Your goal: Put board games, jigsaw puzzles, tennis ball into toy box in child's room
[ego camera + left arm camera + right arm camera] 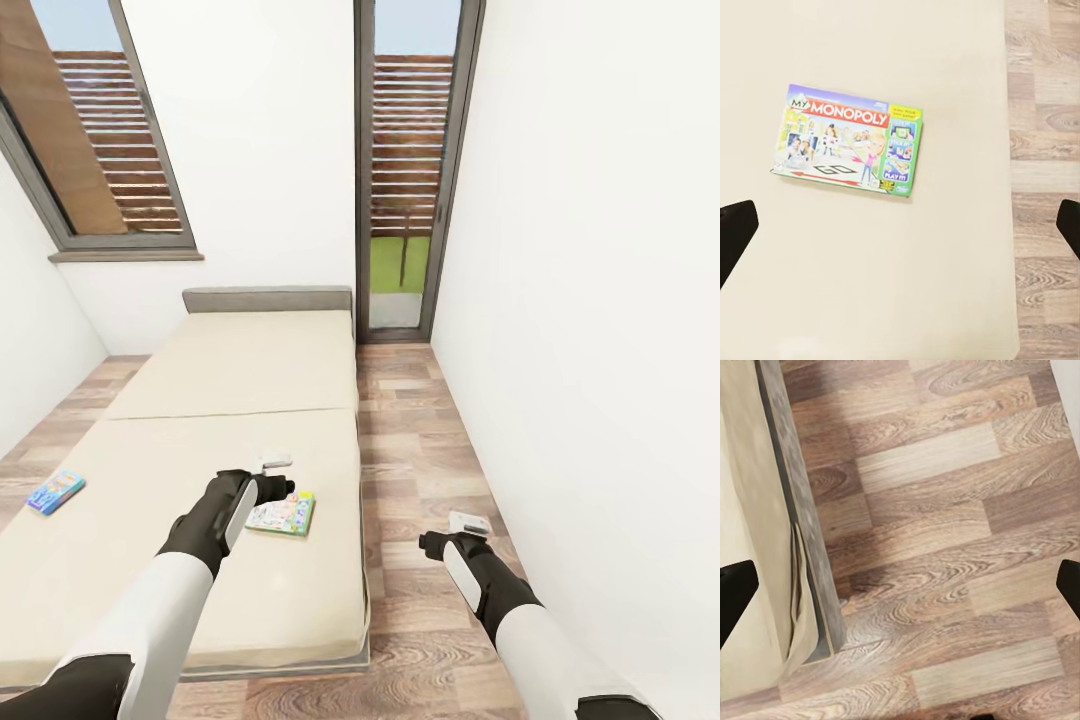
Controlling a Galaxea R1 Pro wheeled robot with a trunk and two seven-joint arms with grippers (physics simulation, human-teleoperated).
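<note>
the robot faces a bed (230, 400) with a plain beige top and a low grey headboard (267, 299). the bed stands on a wood floor (420, 450), with a white wall (600, 300) on the right.

two board games lie flat on the bed. one is a pale box with green, the monopoly game (282, 514). it lies near the bed's right edge. the other is a small blue game (55, 491), far over on the left side of the bed, well apart from the first.

the left gripper (278, 478) hangs over the bed, just beside the monopoly game and above it. in the left wrist view the monopoly game (849, 140) lies on the beige top, and the two black fingers (735, 236) sit wide apart at the sides. they hold nothing.

the right gripper (462, 530) hangs over the floor, to the right of the bed. in the right wrist view the floor (945, 547) is under it and the grey bed frame (799, 510) runs along one side. its fingers (733, 596) are wide apart too, with nothing between them.

behind the bed there is a window (110, 140) and a tall glass door (405, 170), both with grey frames.
</note>
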